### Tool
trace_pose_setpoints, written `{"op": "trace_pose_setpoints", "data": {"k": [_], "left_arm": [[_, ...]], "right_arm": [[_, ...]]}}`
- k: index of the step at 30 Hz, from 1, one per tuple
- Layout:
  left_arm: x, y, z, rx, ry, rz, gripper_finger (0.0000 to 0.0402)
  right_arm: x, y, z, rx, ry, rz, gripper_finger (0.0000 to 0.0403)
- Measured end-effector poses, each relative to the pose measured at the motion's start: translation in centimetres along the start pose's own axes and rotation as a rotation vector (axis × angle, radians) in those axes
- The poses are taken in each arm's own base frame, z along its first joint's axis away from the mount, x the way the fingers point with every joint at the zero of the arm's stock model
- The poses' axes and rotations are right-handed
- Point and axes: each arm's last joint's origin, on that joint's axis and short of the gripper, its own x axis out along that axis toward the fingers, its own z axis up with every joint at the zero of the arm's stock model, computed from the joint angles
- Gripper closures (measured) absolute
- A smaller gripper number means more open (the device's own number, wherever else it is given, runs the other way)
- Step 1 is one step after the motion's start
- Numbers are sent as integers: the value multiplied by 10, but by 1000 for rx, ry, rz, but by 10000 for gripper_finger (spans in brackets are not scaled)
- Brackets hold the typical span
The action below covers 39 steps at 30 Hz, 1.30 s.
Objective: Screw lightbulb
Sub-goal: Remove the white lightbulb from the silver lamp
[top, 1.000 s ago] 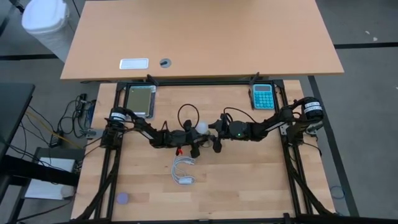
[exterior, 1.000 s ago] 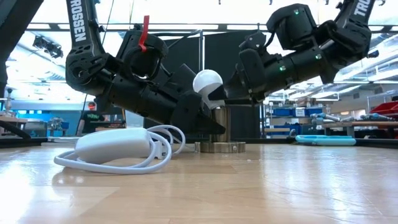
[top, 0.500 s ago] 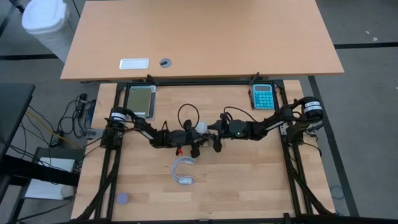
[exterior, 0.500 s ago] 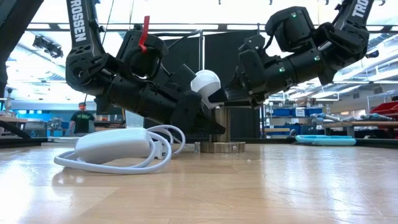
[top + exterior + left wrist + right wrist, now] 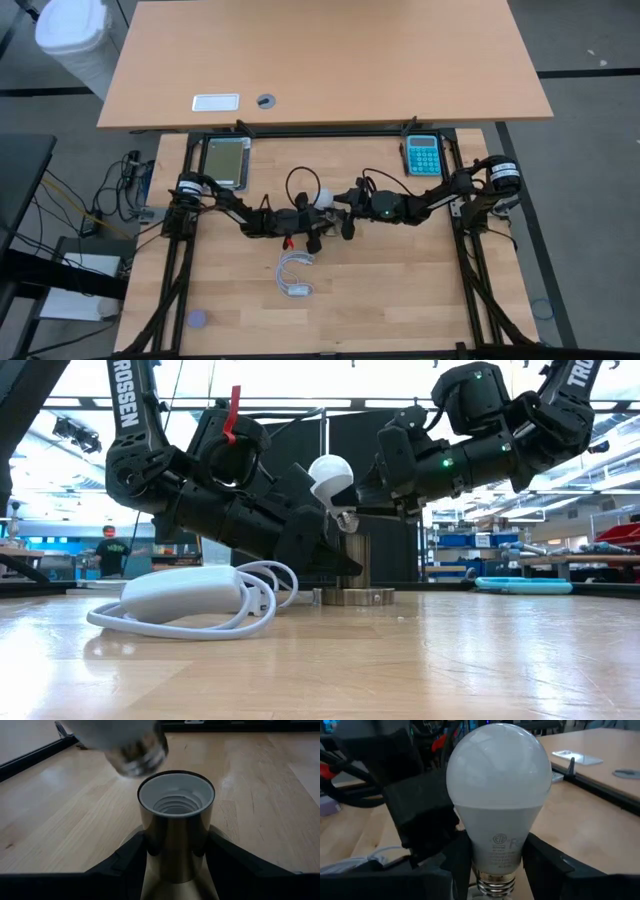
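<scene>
The white lightbulb hangs tilted in my right gripper, its globe up and its metal screw base just above the socket. The brass socket tube stands upright on its round base disc at the table's middle. My left gripper is shut on the tube. In the left wrist view the bulb's screw base hovers beside and above the socket's open mouth, apart from it. Both grippers meet at the table's middle in the high view. My left gripper pinches the socket tube's lower part between its two fingers, one on each side. The fingers come slanting down from the table's left. The socket stands upright with its base disc on the table. My right gripper pinches the bulb's narrow neck between its two fingers, just above the screw base. The fingers come nearly level from the table's right. The bulb is lifted clear and tilted, globe up.
A coiled white cable with its adapter lies near of the grippers. A teal calculator and a grey metal plate lie at the far edge. A small purple object lies near left.
My right gripper has risen a little and gone slightly toward the table's left with the bulb. The bulb has tipped, so its globe now leans left and its screw base points down at the socket. My left gripper and the socket have kept still.
</scene>
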Motion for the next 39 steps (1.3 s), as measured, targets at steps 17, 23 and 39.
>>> {"op": "trace_pose_setpoints", "data": {"k": [17,23,39], "left_arm": [[0,0,0,1,5,0,213],[0,0,0,-3,0,15,213],[0,3,0,-22,-3,108,213]], "right_arm": [[-67,-15,7,64,107,-423,252],[-96,-24,9,210,346,-450,251],[-106,-28,-13,357,695,-468,251]]}}
